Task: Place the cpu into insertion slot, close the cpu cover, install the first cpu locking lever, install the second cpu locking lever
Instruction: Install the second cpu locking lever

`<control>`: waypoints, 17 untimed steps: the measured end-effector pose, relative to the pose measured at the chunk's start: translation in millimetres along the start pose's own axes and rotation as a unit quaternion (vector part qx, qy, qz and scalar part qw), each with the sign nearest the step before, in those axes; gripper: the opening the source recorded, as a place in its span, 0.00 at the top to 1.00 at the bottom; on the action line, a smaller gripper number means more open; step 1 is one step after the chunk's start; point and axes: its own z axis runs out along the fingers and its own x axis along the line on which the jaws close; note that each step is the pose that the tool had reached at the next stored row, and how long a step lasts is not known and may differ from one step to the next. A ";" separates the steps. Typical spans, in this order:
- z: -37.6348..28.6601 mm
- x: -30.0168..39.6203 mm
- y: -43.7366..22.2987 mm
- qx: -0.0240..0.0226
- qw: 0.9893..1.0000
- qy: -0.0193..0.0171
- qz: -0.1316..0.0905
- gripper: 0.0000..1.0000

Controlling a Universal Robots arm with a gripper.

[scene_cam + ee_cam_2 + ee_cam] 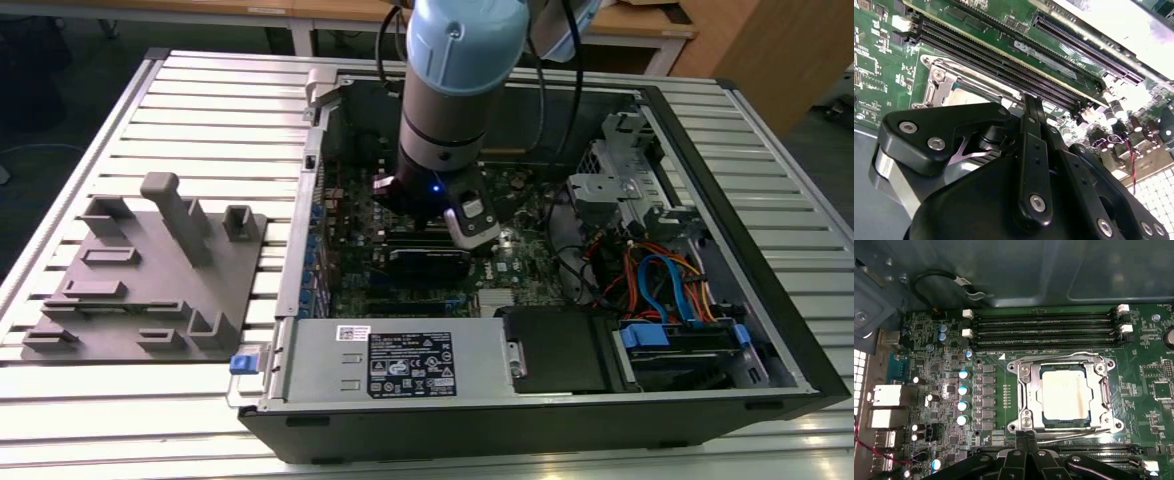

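1. Inside the open computer case [747, 330], on the slatted surface [214, 110], my arm [447, 90] reaches down over the motherboard [1149, 365].
2. My fingers [1026, 437] are pressed together, tips just at the near edge of the insertion slot [1016, 427], beside the memory slots [1044, 330] on that side.
3. The cpu [1064, 392] sits in the slot, silvery top showing.
4. The cpu cover [1026, 390] lies flat, framing the chip through its window.
5. A thin locking lever [1079, 432] runs along the socket edge nearest my fingertips; I can't tell whether it's latched.
6. A grey fixture tray [147, 280] sits on the surface at the exterior view's left, close beside the case.
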 end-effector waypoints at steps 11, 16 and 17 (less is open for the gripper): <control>2.0 0.7 -8.5 -0.016 1.000 0.000 0.002 0.90; 1.2 1.0 -11.3 -0.022 1.000 0.000 0.002 0.90; 1.3 1.2 -11.4 -0.024 1.000 0.000 0.002 0.90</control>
